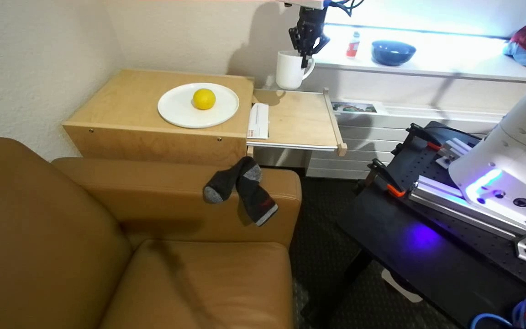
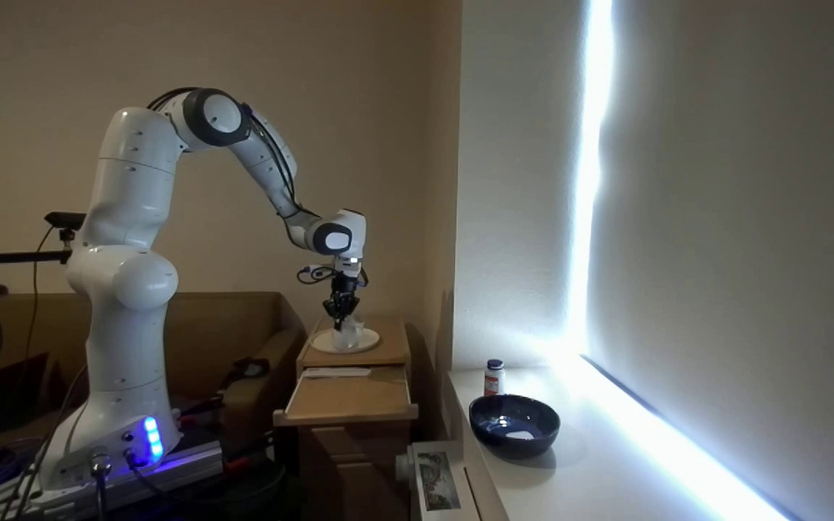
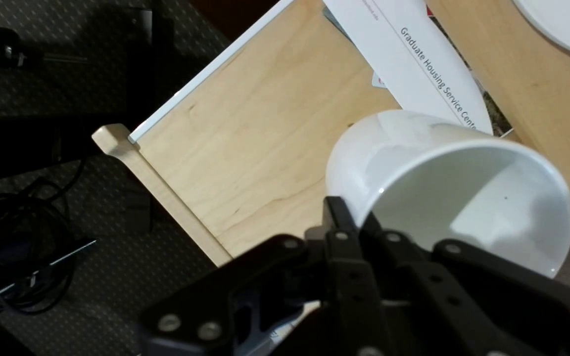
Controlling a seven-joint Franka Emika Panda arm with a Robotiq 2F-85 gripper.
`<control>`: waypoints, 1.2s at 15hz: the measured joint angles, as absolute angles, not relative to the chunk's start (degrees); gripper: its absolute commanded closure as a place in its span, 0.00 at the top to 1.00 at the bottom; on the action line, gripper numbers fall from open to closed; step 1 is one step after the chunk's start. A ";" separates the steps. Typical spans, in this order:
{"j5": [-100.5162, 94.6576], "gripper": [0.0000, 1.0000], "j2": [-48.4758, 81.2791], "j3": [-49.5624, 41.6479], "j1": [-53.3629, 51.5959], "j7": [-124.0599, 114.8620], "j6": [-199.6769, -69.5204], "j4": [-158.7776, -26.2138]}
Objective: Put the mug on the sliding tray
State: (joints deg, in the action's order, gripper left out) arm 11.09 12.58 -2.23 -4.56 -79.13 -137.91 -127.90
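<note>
The white mug (image 1: 289,71) hangs in the air, about upright, above the far part of the sliding tray (image 1: 302,121). My gripper (image 1: 305,61) is shut on the mug's rim wall, one finger inside and one outside. In an exterior view the mug (image 2: 347,335) and gripper (image 2: 339,323) appear in front of the plate, with the pulled-out tray (image 2: 352,396) below. In the wrist view the fingers (image 3: 356,215) pinch the rim of the mug (image 3: 468,198), above the tray (image 3: 245,148). The mug's handle shows in an exterior view; my fingers hide it in the wrist view.
A white paper (image 1: 259,121) lies on the tray's inner side. The cabinet top (image 1: 130,98) beside it bears a white plate (image 1: 176,110) with a yellow fruit (image 1: 204,99). A blue bowl (image 1: 393,53) and bottle (image 1: 353,45) stand on the sill. Dark socks (image 1: 244,183) lie on the sofa arm.
</note>
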 measured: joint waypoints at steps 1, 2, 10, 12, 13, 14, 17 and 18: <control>11.09 0.01 12.68 -2.23 -4.56 -79.13 -137.91 -127.83; 11.09 0.01 12.73 -2.23 -4.57 -79.13 -137.91 -127.84; -1.28 0.01 15.95 -1.80 -10.70 -88.72 -145.89 -136.83; -1.96 0.01 15.84 -2.13 -11.85 -93.90 -155.32 -141.33; -2.10 0.01 15.85 -2.62 -12.37 -96.55 -159.84 -143.53; -1.56 0.01 15.94 -2.82 -12.55 -98.53 -164.05 -145.74; 0.51 0.01 17.58 -2.98 -13.01 -101.78 -173.75 -150.69; 2.10 0.01 18.53 -2.89 -13.39 -101.86 -176.38 -151.52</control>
State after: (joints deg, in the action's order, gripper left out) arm 2.10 18.53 -2.89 -13.39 -101.86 -176.38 -151.52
